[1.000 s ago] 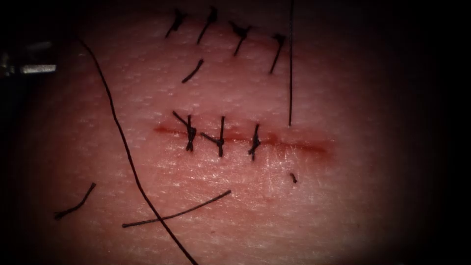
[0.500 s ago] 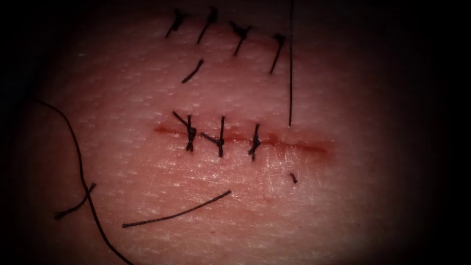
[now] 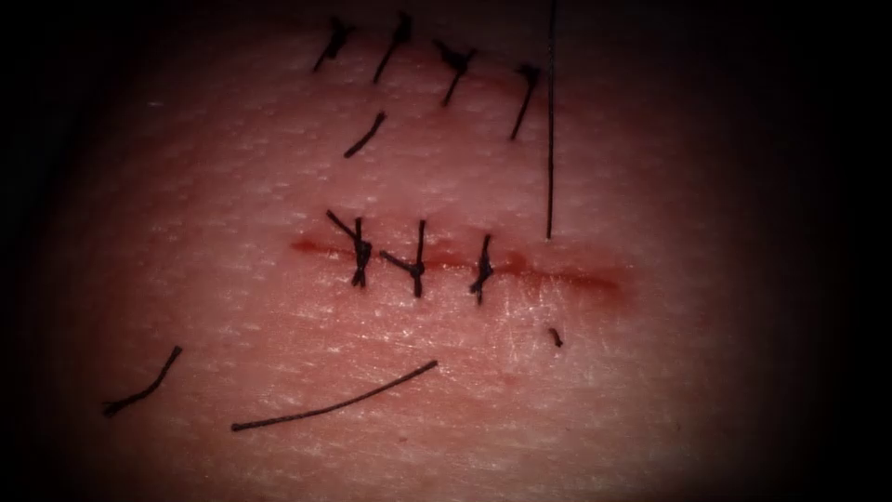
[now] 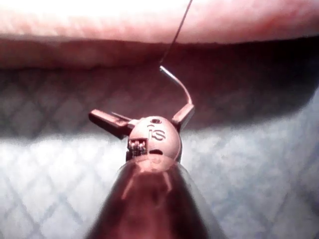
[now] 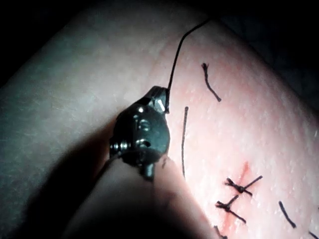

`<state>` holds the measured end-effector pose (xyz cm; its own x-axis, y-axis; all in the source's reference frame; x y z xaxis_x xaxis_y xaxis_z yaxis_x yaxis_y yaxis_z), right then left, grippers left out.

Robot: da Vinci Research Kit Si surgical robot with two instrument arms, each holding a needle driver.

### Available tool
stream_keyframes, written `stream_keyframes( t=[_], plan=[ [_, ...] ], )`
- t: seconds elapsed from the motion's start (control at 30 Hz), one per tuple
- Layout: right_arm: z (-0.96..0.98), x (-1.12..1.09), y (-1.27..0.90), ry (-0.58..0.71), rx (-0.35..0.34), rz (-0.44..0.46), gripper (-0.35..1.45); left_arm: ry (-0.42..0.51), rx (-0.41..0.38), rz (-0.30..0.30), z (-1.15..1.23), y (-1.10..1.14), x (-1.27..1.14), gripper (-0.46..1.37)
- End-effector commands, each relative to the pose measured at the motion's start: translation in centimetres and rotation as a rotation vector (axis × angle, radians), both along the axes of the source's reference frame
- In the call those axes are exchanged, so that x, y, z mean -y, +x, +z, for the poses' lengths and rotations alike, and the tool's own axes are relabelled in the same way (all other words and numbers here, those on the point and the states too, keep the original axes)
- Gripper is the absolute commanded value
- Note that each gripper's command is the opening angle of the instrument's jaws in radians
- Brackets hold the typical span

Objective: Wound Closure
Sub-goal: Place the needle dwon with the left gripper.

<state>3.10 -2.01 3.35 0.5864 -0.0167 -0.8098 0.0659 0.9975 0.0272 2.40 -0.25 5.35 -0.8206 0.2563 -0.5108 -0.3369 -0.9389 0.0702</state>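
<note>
Left end effector grasps the needle at the end away from the thread, out of the tissue, well off the cut. Right end effector is clenched on thread. The loose strand left of the cut is gone (slack taken up, I reckon).

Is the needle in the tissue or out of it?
Out. The left pincer holds the needle at one end, clear of the tissue.
</note>
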Motion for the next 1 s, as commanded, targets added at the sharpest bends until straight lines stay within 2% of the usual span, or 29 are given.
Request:
stream_keyframes(
  t=[0.03,0.07,0.1,0.13,0.17,0.27,0.3,0.4,0.43,0.5,0.53,0.57,0.6,0.77,0.9,1.0],
  plan=[
    [-0.02,-0.02,0.01,0.016,0.007,0.044,0.18,-0.005,-0.016,0.004,-0.06,-0.01,-0.05,1.36],
    [-0.05,-0.06,0.02,0.016,0.016,0.086,0.59,-0.021,0.016,-0.025,-0.17,0.02,-0.15,1.36],
    [-0.07,-0.10,0.03,0.010,0.026,0.113,0.85,-0.043,0.037,-0.036,-0.25,0.03,-0.21,1.36],
    [-0.09,-0.13,0.04,0.006,0.032,0.139,1.01,-0.061,0.059,-0.052,-0.33,0.02,-0.27,1.35],
    [-0.14,-0.20,0.06,0.009,0.041,0.172,1.14,-0.080,0.094,-0.092,-0.46,-0.04,-0.39,1.33],
    [-0.18,-0.30,0.09,0.009,0.057,0.228,1.26,-0.085,0.131,-0.143,-0.69,-0.18,-0.57,1.25],
    [-0.20,-0.34,0.10,0.002,0.070,0.239,1.28,-0.085,0.169,-0.170,-0.80,-0.27,-0.65,1.20],
    [-0.18,-0.39,0.13,0.004,0.091,0.266,1.30,-0.071,0.314,-0.188,-1.07,-0.57,-0.79,1.12],
    [-0.18,-0.40,0.13,0.003,0.093,0.269,1.31,-0.074,0.325,-0.185,-1.10,-0.59,-0.80,1.11],
    [-0.15,-0.45,0.14,-0.002,0.107,0.309,1.44,-0.049,0.451,-0.221,-1.30,-0.88,-0.86,1.08],
    [-0.14,-0.47,0.14,-0.004,0.112,0.319,1.44,-0.038,0.477,-0.227,-1.34,-0.97,-0.86,1.06],
    [-0.14,-0.47,0.14,-0.004,0.112,0.319,1.44,-0.038,0.477,-0.227,-1.34,-0.97,-0.86,1.06],
    [-0.13,-0.47,0.13,-0.024,0.126,0.318,1.44,-0.022,0.515,-0.218,-1.42,-1.15,-0.84,0.96],
    [-0.13,-0.46,0.03,-0.023,0.152,0.262,1.42,0.000,0.572,-0.189,-1.49,-1.59,-0.81,0.79],
    [-0.11,-0.47,-0.17,0.008,0.131,0.201,1.19,0.002,0.613,-0.166,-1.38,-1.94,-0.83,0.74],
    [-0.07,-0.52,-0.32,0.009,0.117,0.182,1.13,0.000,0.632,-0.159,-1.25,-2.10,-0.83,0.65]
  ],
)
